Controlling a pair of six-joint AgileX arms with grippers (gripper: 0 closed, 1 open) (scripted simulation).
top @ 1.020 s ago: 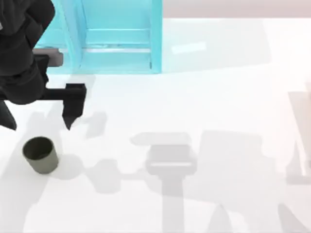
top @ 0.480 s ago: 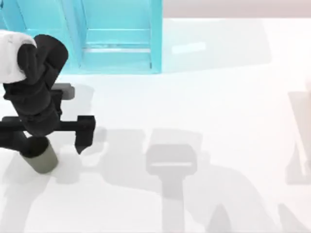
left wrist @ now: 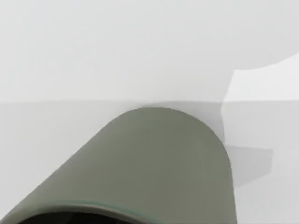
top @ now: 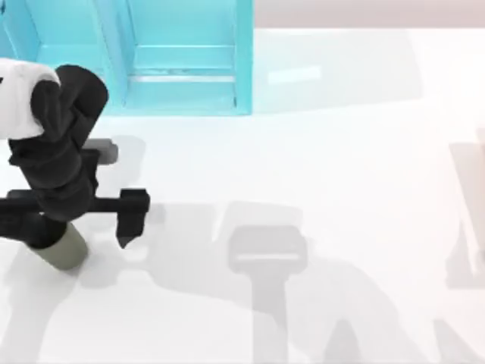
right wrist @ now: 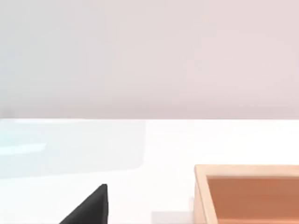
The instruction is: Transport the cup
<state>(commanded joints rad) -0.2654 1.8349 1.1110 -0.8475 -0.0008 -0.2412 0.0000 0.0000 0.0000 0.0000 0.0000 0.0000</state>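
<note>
The olive-grey cup (top: 67, 250) stands upright near the table's left edge, its top hidden under my left arm. My left gripper (top: 72, 233) is open and wide, lowered over the cup. One dark finger (top: 126, 227) stands clear to the cup's right, and the other shows to its left, at the picture's edge. In the left wrist view the cup (left wrist: 159, 163) looms very close, its dark rim at the edge of the picture. A black tip of my right gripper (right wrist: 91, 207) shows in the right wrist view, parked away from the cup.
A tall turquoise shelf (top: 182, 68) stands at the back left, close behind my left arm. A shallow wooden box (right wrist: 247, 189) lies on the table near my right gripper. Grey shadows of the arms fall across the white tabletop (top: 341, 152).
My left arm has swung forward from beside the shelf and come down over the cup. The open fingers, earlier behind the cup, now stand around it. The cup has not moved.
</note>
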